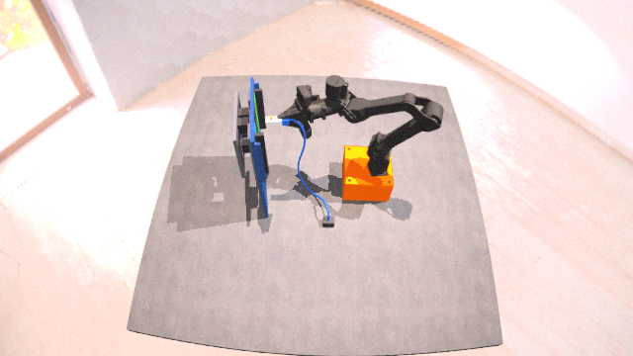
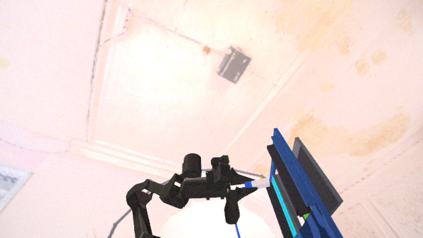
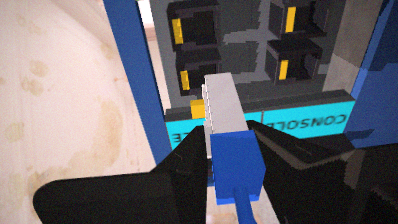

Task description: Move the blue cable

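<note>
My fingers (image 1: 281, 117) (image 2: 255, 184) clamp the plug (image 1: 275, 120) (image 2: 261, 183) (image 3: 226, 105). Likely light, rigid body, bendy cable (image 1: 300, 158) (image 2: 237, 231) (image 3: 244, 207). Best grip: body sides plus tab; never the cable.

Plug (image 1: 275, 120) (image 2: 262, 183) (image 3: 226, 107) between jaws (image 1: 292, 117) (image 2: 256, 184), cable (image 1: 300, 160) (image 2: 237, 231) (image 3: 244, 207) behind, ports (image 3: 197, 72) ahead.

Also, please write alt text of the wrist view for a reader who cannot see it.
The gripper's black fingers hold a cable plug with blue boot and pale front, before a dark panel of black ports. Below the ports, a cyan strip shows "CONSOLE" upside down.
</note>
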